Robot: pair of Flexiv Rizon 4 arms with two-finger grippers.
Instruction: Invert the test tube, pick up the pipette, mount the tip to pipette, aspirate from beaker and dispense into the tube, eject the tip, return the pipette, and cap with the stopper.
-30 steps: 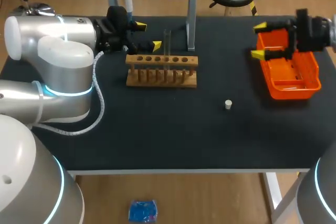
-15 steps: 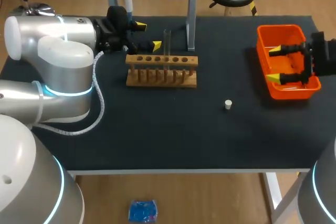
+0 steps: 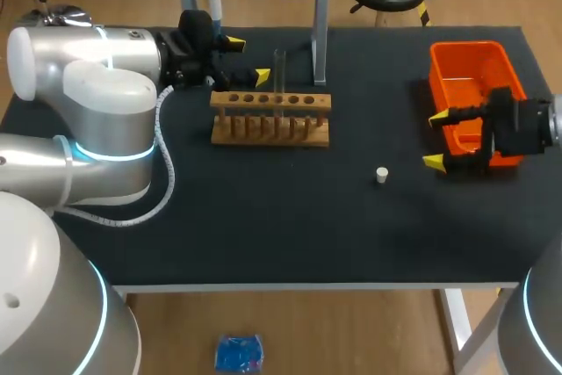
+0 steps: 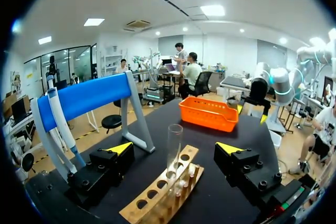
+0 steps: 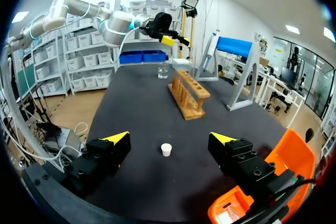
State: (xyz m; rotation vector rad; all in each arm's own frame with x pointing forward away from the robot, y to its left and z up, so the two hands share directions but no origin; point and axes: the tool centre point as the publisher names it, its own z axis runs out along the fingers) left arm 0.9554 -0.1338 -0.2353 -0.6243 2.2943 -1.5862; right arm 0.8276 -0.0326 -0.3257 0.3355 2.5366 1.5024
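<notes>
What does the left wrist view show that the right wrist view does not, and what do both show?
Only the left wrist view: nothing on the table. Only the right wrist view: the stopper and the beaker on the table. Both: the pipette hanging on the blue stand, the test tube upright in the wooden rack, and the orange bin.

Bare bench (image 3: pixel 290 217) between right pincer (image 3: pixel 435 140) and stopper (image 3: pixel 382 175) at its 8 o'clock: passage free. Orange bin (image 3: pixel 470 63) crowds 1 o'clock.
</notes>
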